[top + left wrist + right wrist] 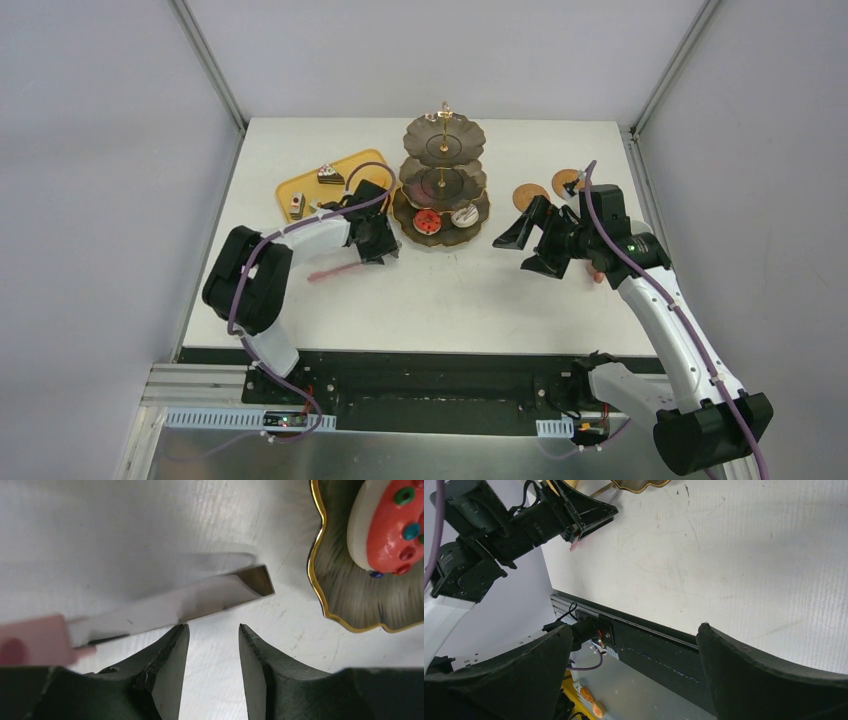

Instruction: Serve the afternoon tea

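1. The fingers [167,675] of the left gripper [212,630] stand parted, with nothing between them but bare table [125,530].
2. Just past their tips lies a cake server [200,602]. Its metal blade points toward the stand and its pink handle runs off to the other side. Whether the blade touches the nearer fingertip cannot be told.
3. The three-tier stand [443,180] is just beside this gripper. Its gold-edged bottom tier [350,600] holds a red-topped cake [390,525] and a paler cake [463,215].
4. The right gripper [634,630] has its fingers [764,680] spread wide and holds nothing. It hangs over the table to the right of the stand.
5. Two woven coasters [530,196] lie beyond the right gripper, toward the far edge, apart from its fingers.
6. A yellow tray [303,186] left of the stand carries two more cakes [329,174].
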`<action>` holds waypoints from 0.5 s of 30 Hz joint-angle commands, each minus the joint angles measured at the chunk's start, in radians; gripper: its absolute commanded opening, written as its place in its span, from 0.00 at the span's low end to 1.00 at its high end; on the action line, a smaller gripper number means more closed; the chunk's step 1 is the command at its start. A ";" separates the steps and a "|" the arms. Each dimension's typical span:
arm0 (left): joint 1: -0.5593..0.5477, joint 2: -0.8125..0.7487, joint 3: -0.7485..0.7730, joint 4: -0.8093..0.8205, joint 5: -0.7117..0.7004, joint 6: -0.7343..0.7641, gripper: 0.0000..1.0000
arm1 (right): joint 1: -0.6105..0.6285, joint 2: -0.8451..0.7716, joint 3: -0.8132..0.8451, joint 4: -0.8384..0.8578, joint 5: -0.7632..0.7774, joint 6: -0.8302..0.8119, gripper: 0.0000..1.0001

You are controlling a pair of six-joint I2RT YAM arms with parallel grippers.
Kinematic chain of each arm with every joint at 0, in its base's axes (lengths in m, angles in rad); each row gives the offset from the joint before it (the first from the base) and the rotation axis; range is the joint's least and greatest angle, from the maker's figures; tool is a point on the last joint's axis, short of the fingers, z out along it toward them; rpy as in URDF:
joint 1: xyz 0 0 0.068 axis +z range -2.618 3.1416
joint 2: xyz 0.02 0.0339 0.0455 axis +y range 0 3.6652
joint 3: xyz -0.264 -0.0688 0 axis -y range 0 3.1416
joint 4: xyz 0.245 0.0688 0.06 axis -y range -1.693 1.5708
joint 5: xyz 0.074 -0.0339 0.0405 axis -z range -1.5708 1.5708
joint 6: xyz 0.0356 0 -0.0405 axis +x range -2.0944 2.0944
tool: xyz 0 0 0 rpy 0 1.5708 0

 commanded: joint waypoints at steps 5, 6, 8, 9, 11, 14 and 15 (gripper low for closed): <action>-0.069 0.094 0.061 -0.051 0.000 0.105 0.45 | -0.005 -0.011 0.005 0.004 -0.008 0.001 0.99; -0.081 0.086 0.060 -0.064 -0.006 0.124 0.45 | -0.005 -0.013 0.000 0.005 -0.008 0.002 0.99; -0.092 0.070 0.054 -0.084 -0.009 0.164 0.44 | -0.004 -0.015 -0.007 0.009 -0.010 0.005 0.99; -0.094 0.059 0.053 -0.091 -0.003 0.181 0.44 | -0.005 -0.015 -0.008 0.011 -0.010 0.006 0.99; -0.095 0.024 0.046 -0.105 -0.005 0.183 0.47 | -0.004 -0.014 -0.006 0.010 -0.008 0.007 0.99; -0.083 -0.036 0.057 -0.169 -0.084 0.041 0.59 | -0.004 -0.013 -0.001 0.010 -0.002 0.007 0.99; -0.074 -0.056 0.067 -0.202 -0.106 -0.056 0.65 | -0.005 -0.013 -0.001 0.012 -0.002 0.007 0.99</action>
